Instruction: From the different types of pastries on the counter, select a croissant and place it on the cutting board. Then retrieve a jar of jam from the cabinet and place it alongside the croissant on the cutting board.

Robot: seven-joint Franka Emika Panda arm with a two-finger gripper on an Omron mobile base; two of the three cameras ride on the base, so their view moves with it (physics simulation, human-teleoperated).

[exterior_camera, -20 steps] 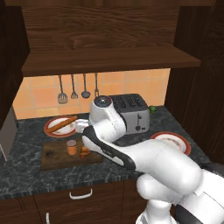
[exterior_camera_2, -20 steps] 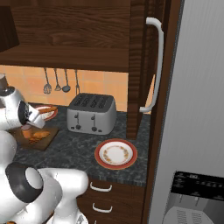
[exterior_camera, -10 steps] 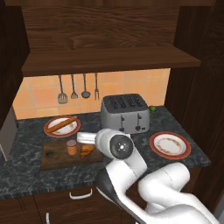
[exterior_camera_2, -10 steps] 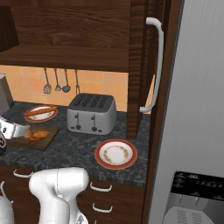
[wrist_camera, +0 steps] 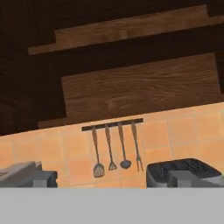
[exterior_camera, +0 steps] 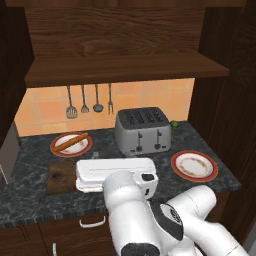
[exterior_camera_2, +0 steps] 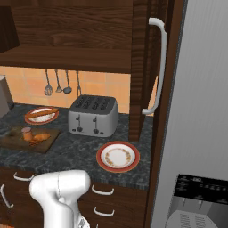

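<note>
1. Right base view shows the croissant (exterior_camera_2: 42,136) and the jar of jam (exterior_camera_2: 27,133) together on the cutting board (exterior_camera_2: 48,143).
2. Gripper (wrist_camera: 112,183) jaws stand apart, holding nothing.
3. Risk: the folded arm, swinging low over the board, may knock the jar.

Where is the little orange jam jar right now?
In the right base view the jar of jam stands on the cutting board at the left of the counter, right beside the croissant.

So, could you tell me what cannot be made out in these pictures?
- Cutting board: in the left base view the white arm covers most of it.
- Jar of jam and croissant: too small in the right base view to tell whether they touch.
- Gripper: open or shut, unclear.
</note>
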